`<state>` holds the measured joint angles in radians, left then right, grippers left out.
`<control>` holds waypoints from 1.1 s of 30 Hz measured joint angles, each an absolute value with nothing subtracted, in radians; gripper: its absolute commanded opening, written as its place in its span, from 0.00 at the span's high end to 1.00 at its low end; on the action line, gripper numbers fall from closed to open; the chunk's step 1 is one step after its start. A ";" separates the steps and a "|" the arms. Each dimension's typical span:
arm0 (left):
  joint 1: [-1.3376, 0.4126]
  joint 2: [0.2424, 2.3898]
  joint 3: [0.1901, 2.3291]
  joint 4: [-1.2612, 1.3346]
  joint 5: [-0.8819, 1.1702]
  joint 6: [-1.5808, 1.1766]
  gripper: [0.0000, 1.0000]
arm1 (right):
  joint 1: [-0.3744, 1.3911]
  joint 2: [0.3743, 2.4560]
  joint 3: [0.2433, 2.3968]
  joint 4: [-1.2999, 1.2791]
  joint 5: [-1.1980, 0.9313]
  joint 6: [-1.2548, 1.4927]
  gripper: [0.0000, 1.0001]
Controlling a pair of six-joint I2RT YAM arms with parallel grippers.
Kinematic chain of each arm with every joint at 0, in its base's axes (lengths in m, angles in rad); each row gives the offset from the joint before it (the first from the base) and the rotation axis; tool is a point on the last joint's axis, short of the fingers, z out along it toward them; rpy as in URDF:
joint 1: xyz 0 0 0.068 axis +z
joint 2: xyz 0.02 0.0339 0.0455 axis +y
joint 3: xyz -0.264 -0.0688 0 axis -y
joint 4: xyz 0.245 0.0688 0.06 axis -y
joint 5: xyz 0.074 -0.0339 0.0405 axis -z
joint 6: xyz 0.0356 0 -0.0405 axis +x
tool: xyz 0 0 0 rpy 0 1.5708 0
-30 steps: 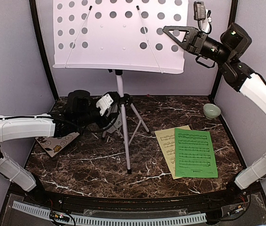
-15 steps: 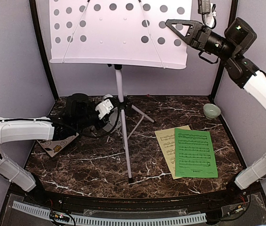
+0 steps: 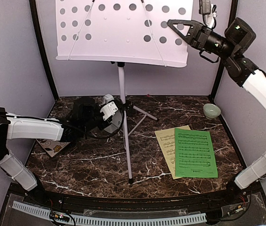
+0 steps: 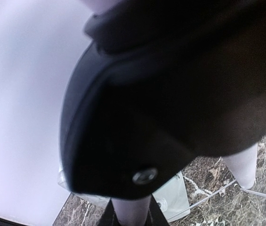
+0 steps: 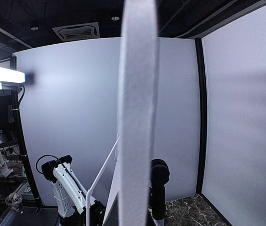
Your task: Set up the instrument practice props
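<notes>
My left gripper (image 3: 110,109) sits at the leg hub of the white tripod music stand (image 3: 122,84), towards the worktop's far edge. Black blur fills much of its wrist view, but its fingers show closed on the white tube. My right gripper (image 3: 176,27) clamps the right edge of the perforated desk (image 3: 123,49), whose top is cropped.

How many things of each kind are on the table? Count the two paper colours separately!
music stand: 1
green music sheet: 1
pale-yellow music sheet: 1
metronome: 1, mostly hidden
bowl: 1
floral tile: 1
Total: 6
</notes>
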<state>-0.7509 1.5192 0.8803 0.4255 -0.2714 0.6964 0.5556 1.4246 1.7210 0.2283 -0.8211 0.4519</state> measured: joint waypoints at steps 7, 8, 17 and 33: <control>-0.756 1.585 0.901 0.462 -0.308 0.646 0.96 | 0.521 1.456 1.721 0.251 -0.799 0.433 0.77; -0.758 1.586 0.901 0.463 -0.313 0.641 0.96 | 0.514 1.457 1.721 0.291 -0.777 0.414 0.73; -0.770 1.594 0.901 0.477 -0.335 0.616 0.96 | 0.491 1.408 1.720 0.457 -0.709 0.397 0.34; -0.839 1.625 0.952 0.428 -0.461 0.528 0.97 | 0.490 1.269 1.769 0.081 -0.555 0.371 0.00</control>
<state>-0.8391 1.6253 0.9520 0.4278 -0.4610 0.5282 0.4900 1.2686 1.7695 0.0807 -0.5552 0.3714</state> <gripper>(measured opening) 0.142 0.997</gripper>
